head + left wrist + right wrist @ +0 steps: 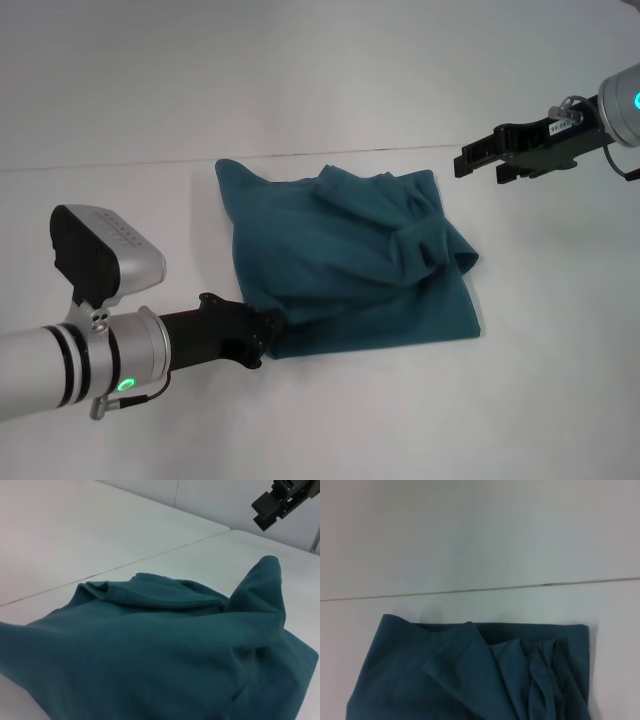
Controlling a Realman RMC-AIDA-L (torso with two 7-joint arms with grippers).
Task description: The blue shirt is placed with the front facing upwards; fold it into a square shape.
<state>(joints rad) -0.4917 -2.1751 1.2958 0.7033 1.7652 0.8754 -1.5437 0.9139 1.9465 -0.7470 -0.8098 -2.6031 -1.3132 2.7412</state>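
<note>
Where left end effector (268, 328) pinches: blue shirt (350, 260), soft, rumpled, squarish.

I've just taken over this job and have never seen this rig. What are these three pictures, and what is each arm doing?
It is a two-armed robot folding a blue shirt on a white table. One picture looks down from its head; the other two come from cameras on its wrists. The shirt lies bunched and partly folded. The left tool is at the shirt's near left corner, seemingly gripping it, though cloth hides the fingers. The right tool hangs open above the table beyond the shirt's far right, holding nothing.
</note>
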